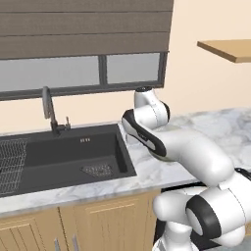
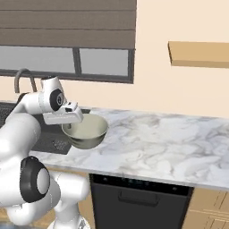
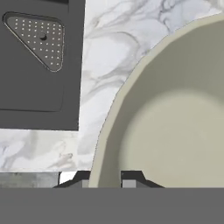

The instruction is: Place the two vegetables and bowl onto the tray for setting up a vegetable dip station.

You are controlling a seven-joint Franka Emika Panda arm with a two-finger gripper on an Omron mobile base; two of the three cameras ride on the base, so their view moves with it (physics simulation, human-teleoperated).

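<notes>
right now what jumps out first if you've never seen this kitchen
The greyish-green bowl, held by its rim in the pincer, hangs over the marble counter beside the dark sink. The bulky white arm takes up the foreground.

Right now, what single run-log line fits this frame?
phase: carrying bowl | gripper: shut on bowl rim | bowl: lifted above marble counter, beside sink | tray: unseen
</notes>
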